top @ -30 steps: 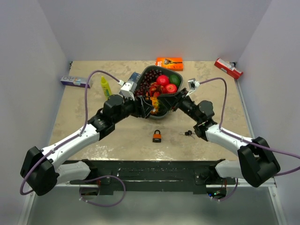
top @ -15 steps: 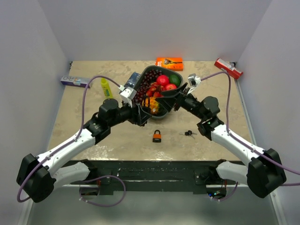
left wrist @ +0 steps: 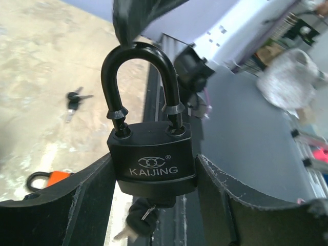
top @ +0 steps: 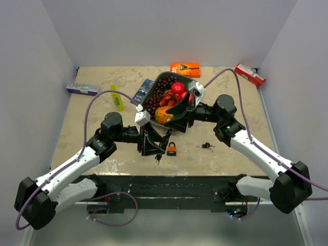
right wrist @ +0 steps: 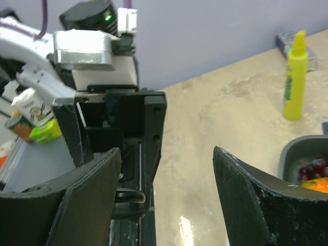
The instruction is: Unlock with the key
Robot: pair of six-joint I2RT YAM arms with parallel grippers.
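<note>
Only the left wrist view shows it plainly: the left gripper clamps a black padlock, shackle closed, perhaps a key beneath, by the tabletop's near edge. The right gripper gapes wide, empty.

Both arms reach in toward the middle. The left gripper pinches a black padlock. The right gripper has its fingers spread wide.

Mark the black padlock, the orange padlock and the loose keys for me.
black padlock point(left wrist: 152, 163): left wrist view, on its engraved body.
orange padlock point(top: 171, 150): top view, on its orange body.
loose keys point(top: 206, 146): top view, on the key bunch.
</note>
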